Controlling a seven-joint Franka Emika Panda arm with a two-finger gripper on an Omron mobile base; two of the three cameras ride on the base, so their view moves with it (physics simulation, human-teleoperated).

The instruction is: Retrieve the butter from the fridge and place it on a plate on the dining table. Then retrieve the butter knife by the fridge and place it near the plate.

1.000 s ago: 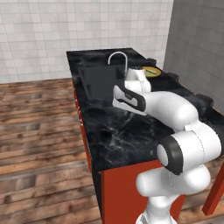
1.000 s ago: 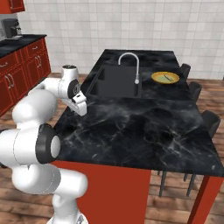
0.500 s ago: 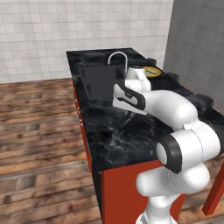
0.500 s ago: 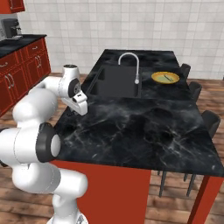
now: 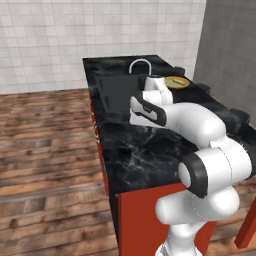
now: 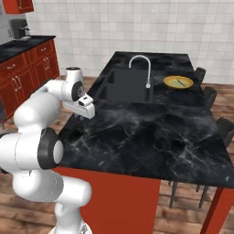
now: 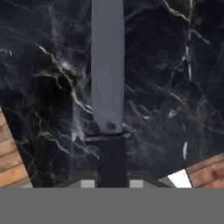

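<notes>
The base views have shifted slightly – the gripper (image 7: 112,181) stays clamped tight on the butter knife (image 7: 107,87), blade over the dining table (image 6: 151,137); plate (image 6: 178,82) well apart.

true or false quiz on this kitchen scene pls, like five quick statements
1. The hand is shut on the knife. True.
2. The plate sits on the wooden floor. False: it rests on the dining table, beyond the tap.
3. The knife's handle is dark and its blade grey. True.
4. The knife already lies beside the plate. False: it is held over the table's near part, apart from the plate.
5. The plate has a blue rim. False: the rim is yellow-orange.
</notes>
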